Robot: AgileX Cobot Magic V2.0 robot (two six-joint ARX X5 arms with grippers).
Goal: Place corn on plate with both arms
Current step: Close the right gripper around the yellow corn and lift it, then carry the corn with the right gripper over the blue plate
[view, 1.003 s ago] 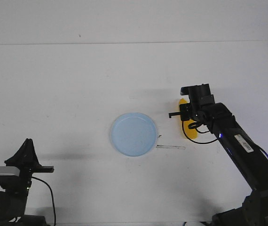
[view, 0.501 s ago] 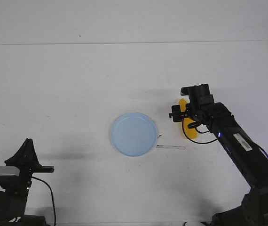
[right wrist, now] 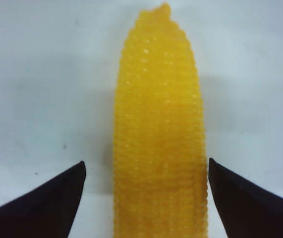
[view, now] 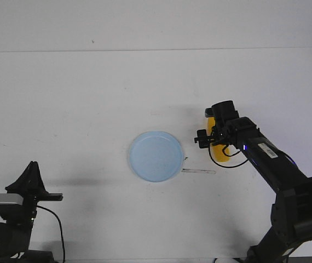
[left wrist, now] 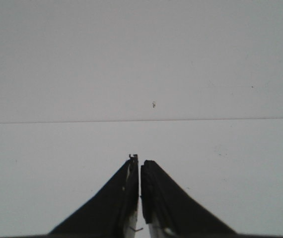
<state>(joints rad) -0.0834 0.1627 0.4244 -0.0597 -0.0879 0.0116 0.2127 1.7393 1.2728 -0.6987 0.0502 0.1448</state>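
corn (right wrist: 159, 134) | wrist-only: between parted right jaws, one touching | left jaws together, empty

The right gripper (right wrist: 144, 198) is held low with its fingers spread wide, while the left gripper (left wrist: 139, 198) is kept closed.

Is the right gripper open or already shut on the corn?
Open. In the wrist view the right gripper has its fingers spread either side of the corn, gaps showing.
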